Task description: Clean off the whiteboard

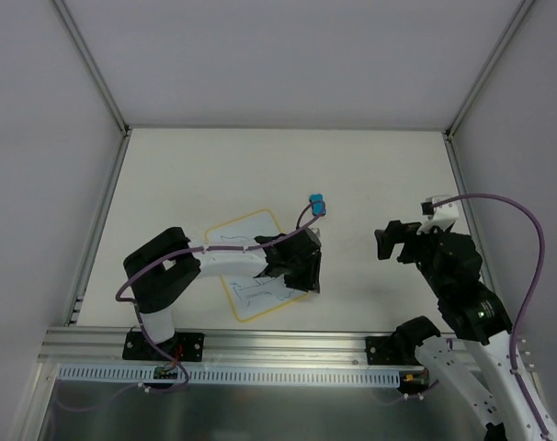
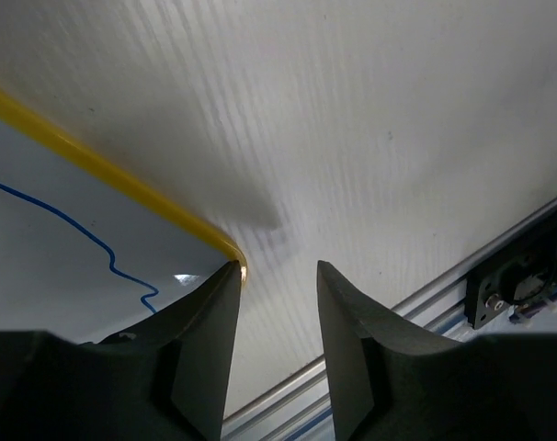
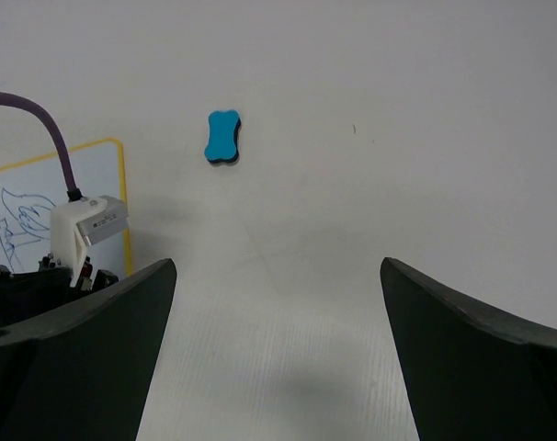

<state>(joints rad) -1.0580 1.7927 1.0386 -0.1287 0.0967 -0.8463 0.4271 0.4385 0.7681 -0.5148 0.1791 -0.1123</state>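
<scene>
Jaws check: left jaws set narrow with nothing between them, right jaws wide apart and empty
whiteboard [image 1: 249,296] lies flat on the tabletop [image 1: 214,175] at a bit of an angle, and the left arm [image 1: 214,262] reaches across it so the middle is hidden. It has blue scribbles [image 2: 112,262] on it. From the left wrist, one fingertip [image 2: 214,312] sits right at the board's rounded yellow corner and the other is over bare tabletop just beside it. Can't tell if it touches. Blue bone-shaped eraser [image 1: 316,202] sits near the board's far right corner, and the right jaws hover off to the right, well apart from the board
</scene>
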